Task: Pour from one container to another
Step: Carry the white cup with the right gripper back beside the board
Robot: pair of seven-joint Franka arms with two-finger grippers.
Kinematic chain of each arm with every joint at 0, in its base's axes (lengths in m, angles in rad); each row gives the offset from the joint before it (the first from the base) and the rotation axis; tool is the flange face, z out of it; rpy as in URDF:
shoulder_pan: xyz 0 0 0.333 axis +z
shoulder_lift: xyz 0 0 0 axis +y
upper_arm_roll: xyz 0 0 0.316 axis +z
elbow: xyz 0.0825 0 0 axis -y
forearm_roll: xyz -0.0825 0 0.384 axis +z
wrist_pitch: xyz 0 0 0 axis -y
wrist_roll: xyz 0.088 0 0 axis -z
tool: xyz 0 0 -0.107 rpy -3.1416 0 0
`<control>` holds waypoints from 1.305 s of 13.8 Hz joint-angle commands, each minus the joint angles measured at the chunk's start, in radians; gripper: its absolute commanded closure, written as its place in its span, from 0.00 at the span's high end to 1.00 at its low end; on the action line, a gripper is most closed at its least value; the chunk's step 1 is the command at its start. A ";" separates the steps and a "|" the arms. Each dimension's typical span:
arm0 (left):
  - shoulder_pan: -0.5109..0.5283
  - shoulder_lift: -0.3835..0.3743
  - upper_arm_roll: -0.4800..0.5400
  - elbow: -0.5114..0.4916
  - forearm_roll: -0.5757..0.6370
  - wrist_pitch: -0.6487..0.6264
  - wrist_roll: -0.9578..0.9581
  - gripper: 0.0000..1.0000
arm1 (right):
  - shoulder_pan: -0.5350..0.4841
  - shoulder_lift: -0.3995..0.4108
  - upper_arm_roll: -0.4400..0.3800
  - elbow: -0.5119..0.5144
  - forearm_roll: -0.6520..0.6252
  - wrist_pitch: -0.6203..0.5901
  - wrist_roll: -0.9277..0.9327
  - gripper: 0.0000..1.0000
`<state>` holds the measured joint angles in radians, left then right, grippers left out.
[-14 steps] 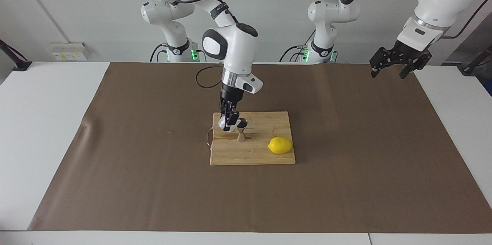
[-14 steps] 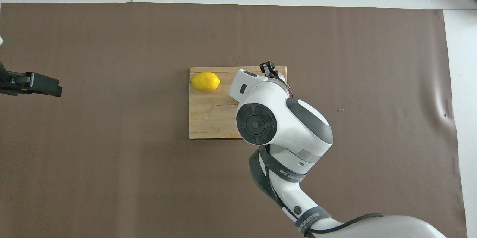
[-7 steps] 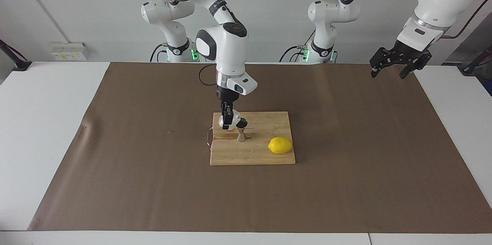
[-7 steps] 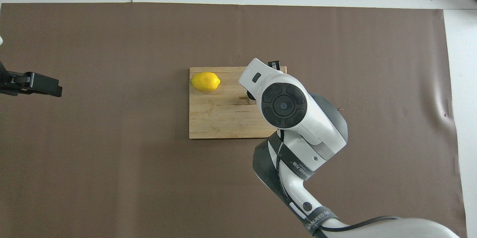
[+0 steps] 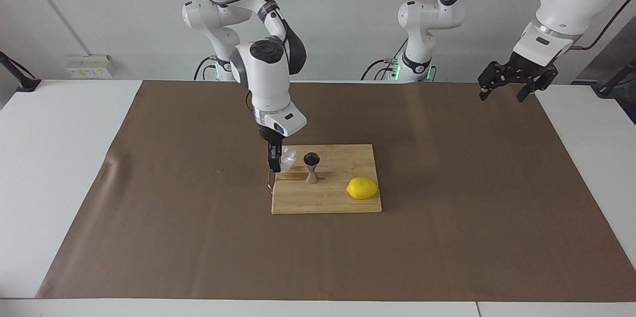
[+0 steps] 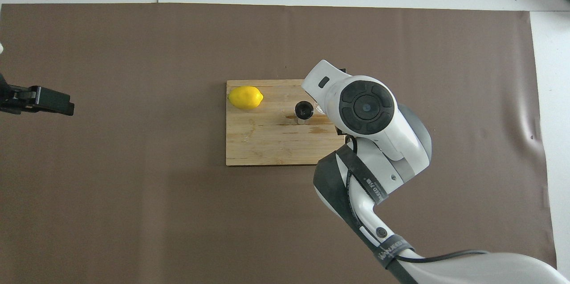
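The right pincer (image 5: 275,164) was clamped shut on the clear glass tumbler (image 5: 288,156), holding it nearly upright just above the wooden cutting board (image 5: 343,201) at the board's end toward the right arm. The grip sat on the tumbler's side away from the jigger, which probably left the rim free to tip toward the receiving vessel. The steel jigger (image 5: 311,168) stood upright on the board, beside the tumbler at roughly 3 o'clock from it in the facing view, with its open cone facing up, a suitable attitude for receiving liquid. The lemon (image 5: 362,188) lay on the same board at about 4 o'clock from the jigger, well clear of the pouring path. The left pincer (image 5: 514,81) hung with its fingers spread wide and empty, high over the brown mat (image 5: 447,247) near the left arm's end of the surface, where the arm waited. Compared with one second earlier, the tumbler had been tilted with its rim directly over the jigger's mouth. It had since been righted and carried away toward the right arm's end of the board, exposing the jigger's mouth in the overhead view. A darker patch on the board near the jigger may have been spilled liquid. The pour therefore appeared complete, with setting the tumbler down the likely remaining step.
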<state>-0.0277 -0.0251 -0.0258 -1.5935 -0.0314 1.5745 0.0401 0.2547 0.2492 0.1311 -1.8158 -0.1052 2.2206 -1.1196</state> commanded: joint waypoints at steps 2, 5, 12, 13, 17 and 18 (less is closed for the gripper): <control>0.005 -0.018 0.000 -0.017 -0.005 -0.008 0.006 1.00 | -0.092 -0.007 0.010 -0.063 0.152 0.019 -0.130 0.31; 0.005 -0.018 0.000 -0.017 -0.005 -0.008 0.006 1.00 | -0.152 -0.011 0.010 -0.149 0.267 0.072 -0.228 0.31; 0.005 -0.018 0.000 -0.017 -0.005 -0.008 0.006 1.00 | -0.279 -0.015 0.010 -0.307 0.481 0.156 -0.538 0.31; 0.005 -0.018 0.000 -0.017 -0.005 -0.008 0.006 1.00 | -0.296 -0.010 0.008 -0.313 0.496 0.156 -0.578 0.31; 0.005 -0.018 0.000 -0.017 -0.005 -0.008 0.006 1.00 | -0.392 -0.017 0.008 -0.358 0.499 0.151 -0.699 0.31; 0.005 -0.018 0.000 -0.017 -0.005 -0.008 0.006 1.00 | -0.411 -0.021 0.008 -0.365 0.499 0.145 -0.722 0.31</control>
<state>-0.0276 -0.0251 -0.0258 -1.5935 -0.0314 1.5745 0.0401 -0.1104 0.2556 0.1260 -2.1363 0.3665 2.3586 -1.7746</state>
